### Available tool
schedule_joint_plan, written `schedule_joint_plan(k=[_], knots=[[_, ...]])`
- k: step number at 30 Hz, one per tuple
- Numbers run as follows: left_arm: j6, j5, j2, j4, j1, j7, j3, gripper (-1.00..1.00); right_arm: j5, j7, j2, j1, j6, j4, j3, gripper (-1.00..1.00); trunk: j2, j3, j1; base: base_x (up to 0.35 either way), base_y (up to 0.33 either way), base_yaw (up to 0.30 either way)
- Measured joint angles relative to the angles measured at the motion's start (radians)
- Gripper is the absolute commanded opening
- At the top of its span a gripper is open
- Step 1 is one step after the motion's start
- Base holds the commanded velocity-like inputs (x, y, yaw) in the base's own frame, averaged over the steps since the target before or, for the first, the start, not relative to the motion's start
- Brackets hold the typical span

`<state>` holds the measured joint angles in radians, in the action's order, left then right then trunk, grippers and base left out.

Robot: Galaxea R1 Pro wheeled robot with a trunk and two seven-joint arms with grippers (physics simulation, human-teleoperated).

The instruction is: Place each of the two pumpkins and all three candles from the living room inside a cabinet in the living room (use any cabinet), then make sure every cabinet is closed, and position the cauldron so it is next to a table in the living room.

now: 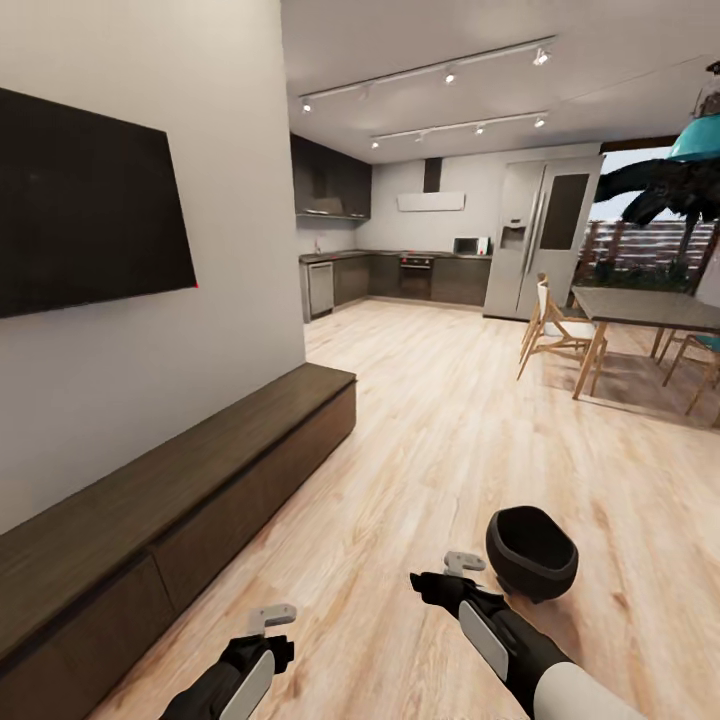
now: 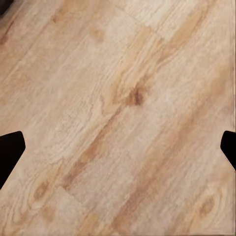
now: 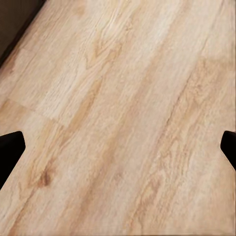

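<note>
Both my grippers, left [image 1: 272, 617] and right [image 1: 464, 562], spread wide, nothing held, over bare floor [image 2: 118, 118]. Cauldron [image 1: 531, 553] sits on the floor just beside my right hand; cabinet [image 1: 150, 520] along the wall to my left, fronts look shut. Pref. grab the rim squarely w/ right, lift slow.

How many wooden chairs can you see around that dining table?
3 at least: one chair with a white seat at the table's near left end, another just behind it, a third at the right edge. More may be hidden.
</note>
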<state>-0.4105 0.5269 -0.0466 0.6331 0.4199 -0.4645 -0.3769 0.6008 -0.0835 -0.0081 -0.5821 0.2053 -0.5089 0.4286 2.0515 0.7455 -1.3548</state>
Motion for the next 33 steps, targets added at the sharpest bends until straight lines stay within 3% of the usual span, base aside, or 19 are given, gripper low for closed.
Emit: schedule_joint_plan(k=[33], knots=[[0.0,0.006,0.001,0.0,0.0,0.0,0.001,1.0,0.0,0.0,0.0,0.0,0.0,0.003,-0.002,1.0,-0.231,-0.077,0.127,0.0,0.0,-0.257]])
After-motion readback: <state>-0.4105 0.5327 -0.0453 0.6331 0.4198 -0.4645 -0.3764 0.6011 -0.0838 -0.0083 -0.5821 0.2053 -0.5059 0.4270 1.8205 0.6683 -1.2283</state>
